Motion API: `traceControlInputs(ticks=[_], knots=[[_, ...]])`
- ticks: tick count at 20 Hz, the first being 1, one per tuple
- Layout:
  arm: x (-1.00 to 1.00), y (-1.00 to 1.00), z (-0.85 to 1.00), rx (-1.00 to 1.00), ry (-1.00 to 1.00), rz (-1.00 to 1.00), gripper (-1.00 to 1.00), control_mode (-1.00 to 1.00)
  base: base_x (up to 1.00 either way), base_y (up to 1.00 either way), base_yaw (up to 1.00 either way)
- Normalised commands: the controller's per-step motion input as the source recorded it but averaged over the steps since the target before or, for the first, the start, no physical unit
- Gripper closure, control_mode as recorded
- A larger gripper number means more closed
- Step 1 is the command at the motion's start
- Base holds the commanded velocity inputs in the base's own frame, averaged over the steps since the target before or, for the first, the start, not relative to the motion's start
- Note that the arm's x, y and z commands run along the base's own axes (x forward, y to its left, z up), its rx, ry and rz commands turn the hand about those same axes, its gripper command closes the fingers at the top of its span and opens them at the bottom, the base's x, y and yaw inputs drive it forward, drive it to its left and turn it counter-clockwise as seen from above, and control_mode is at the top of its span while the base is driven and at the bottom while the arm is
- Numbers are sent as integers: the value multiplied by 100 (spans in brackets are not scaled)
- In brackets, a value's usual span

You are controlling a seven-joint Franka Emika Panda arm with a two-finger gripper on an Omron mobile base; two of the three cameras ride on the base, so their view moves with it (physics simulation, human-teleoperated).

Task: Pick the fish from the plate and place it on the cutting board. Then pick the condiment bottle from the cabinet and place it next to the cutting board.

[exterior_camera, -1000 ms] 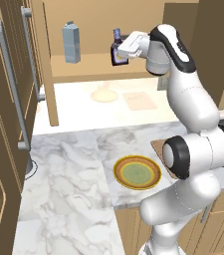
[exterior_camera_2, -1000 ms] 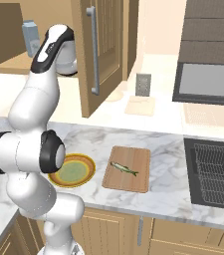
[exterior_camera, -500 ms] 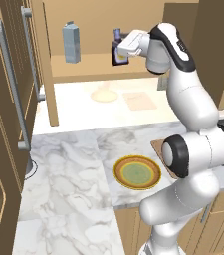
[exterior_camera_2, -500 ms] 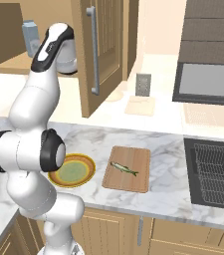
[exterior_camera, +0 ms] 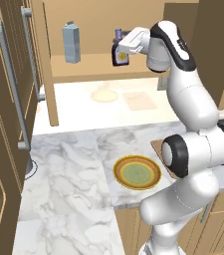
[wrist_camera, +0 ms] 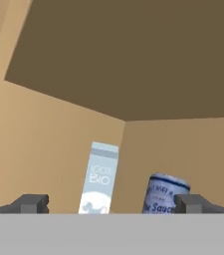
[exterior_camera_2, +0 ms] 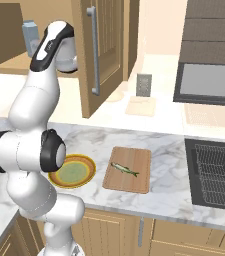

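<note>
The gripper [wrist_camera: 111, 203] stands wide apart, holding nothing, inside the cabinet [exterior_camera: 98, 67] just beside the condiment bottle [exterior_camera: 119, 51] on its shelf. A grey-blue carton [exterior_camera: 71, 42] stands farther along. Below, the fish [exterior_camera_2: 124, 169] lies on the cutting board [exterior_camera_2: 129, 169], beside the plate [exterior_camera_2: 73, 171].

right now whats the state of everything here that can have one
gripper: open, jaws wide, nothing held, up at the cabinet shelf
condiment bottle: upright on the shelf, close by the gripper, not gripped
carton: upright on the shelf, left of the bottle
cabinet: door open
fish: lying flat on the cutting board
cutting board: flat on the counter, beside the plate
plate: empty, on the counter
</note>
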Motion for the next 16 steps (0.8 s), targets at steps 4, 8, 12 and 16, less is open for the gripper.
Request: traceControlInputs(ticks=[4, 8, 12, 16], knots=[[0, -18, 0, 0, 0, -4, -100, -100, 0, 0, 0], [-8, -23, 0, 0, 0, -7, -100, -100, 0, 0, 0], [-12, -19, 0, 0, 1, -9, -100, -100, 0, 0, 0], [-4, -4, 0, 0, 3, -10, -100, -100, 0, 0, 0]])
